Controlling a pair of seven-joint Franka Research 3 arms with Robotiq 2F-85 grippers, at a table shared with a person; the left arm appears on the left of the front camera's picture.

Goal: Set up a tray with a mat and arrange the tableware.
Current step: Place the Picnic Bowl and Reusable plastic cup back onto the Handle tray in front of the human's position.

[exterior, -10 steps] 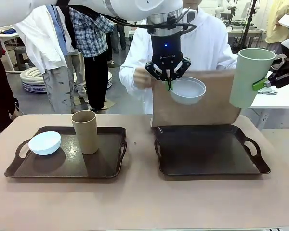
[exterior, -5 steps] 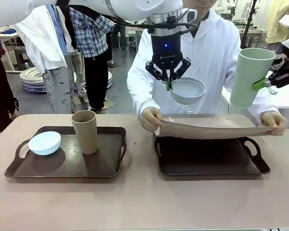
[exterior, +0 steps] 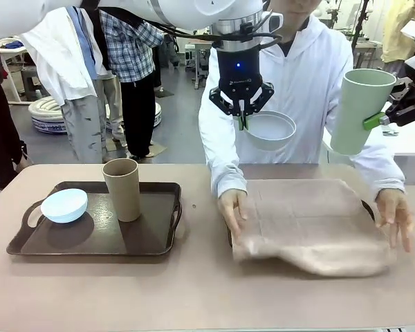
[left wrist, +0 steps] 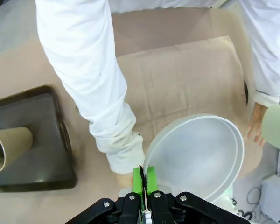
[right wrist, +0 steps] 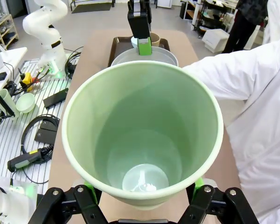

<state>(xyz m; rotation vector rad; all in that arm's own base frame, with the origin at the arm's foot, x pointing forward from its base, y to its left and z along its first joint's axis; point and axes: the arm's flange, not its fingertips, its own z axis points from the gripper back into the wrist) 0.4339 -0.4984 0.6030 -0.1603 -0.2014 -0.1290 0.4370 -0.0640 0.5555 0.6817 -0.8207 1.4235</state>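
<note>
- While the person's hands [exterior: 233, 207] flatten the mat [exterior: 311, 221], nothing can go down yet.
- So the left fingers [exterior: 241, 120] pinch the greyish white bowl [exterior: 268, 130] aloft; the right fingers [exterior: 372, 122] clasp the pale green cup [exterior: 358, 111].

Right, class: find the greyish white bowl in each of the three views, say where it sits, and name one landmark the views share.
Front view: greyish white bowl upper middle, hanging from the left gripper.
Left wrist view: bowl lower right, rim pinched at the bottom edge.
Right wrist view: bowl top middle, just behind the rim of the pale green cup.
Shared landmark: the pale green cup.
</note>
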